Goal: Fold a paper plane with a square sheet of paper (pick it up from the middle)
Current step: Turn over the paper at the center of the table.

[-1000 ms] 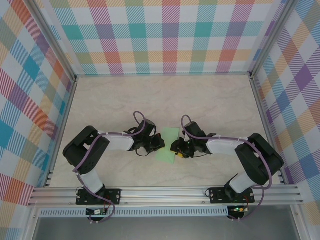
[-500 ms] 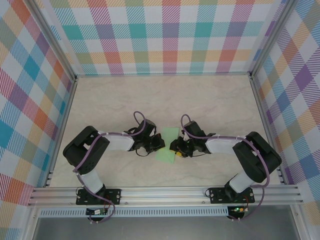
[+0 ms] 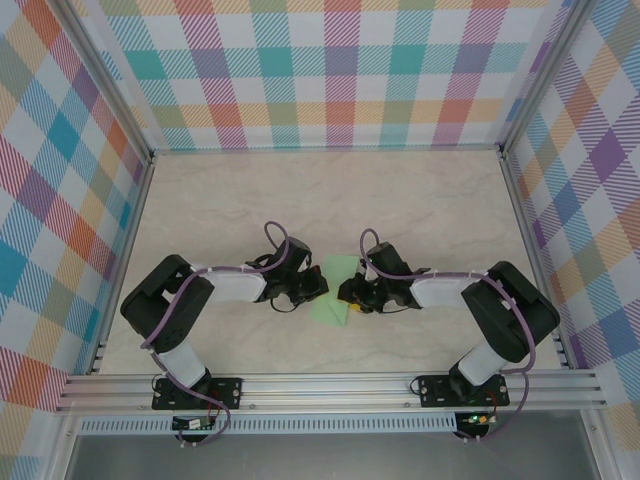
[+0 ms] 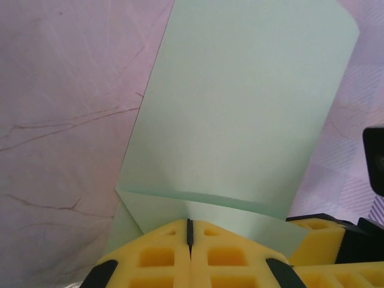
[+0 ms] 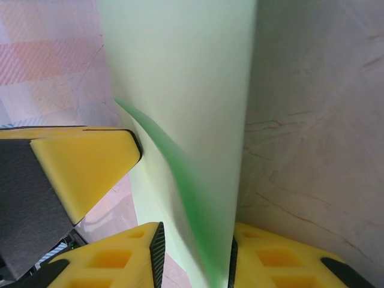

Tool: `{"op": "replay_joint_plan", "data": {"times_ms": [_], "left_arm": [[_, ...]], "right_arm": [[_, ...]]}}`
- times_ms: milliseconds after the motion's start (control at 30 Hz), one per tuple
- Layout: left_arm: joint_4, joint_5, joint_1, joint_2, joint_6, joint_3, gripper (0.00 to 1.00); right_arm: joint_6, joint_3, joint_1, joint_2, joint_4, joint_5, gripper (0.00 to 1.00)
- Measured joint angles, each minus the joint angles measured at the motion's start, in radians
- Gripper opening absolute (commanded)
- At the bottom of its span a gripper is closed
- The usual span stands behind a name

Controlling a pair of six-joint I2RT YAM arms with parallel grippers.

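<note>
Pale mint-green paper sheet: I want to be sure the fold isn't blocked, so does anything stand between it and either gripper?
Nothing visible does. The thin pale mint-green paper sheet reaches right up to the shut left gripper, and its raised edge passes between the parted yellow fingers of the right gripper.

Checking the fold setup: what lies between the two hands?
The green paper sheet lies between the left hand and right hand, seen in the top view.
</note>
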Motion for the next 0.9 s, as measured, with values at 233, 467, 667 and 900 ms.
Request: {"op": "replay_joint_plan", "data": {"times_ms": [233,467,667,900], "left_arm": [[-0.029,-0.038,0.0,-0.055,-0.014,-0.006,0.03],[-0.152,-0.16,0.0,-0.303,-0.014,-0.04,0.08],[-0.308,-0.279,0.011,-0.548,-0.01,-0.059,0.14],[-0.459,-0.359,0.06,-0.716,0.009,-0.095,0.22]], "right_arm": [[-0.03,0.0,0.0,0.008,0.026,-0.01,0.21],[-0.108,0.04,-0.005,-0.025,-0.093,0.0,0.08],[-0.249,0.206,-0.005,-0.153,-0.383,0.086,0.1],[-0.363,0.515,0.013,-0.169,-0.9,0.427,0.1]]}}
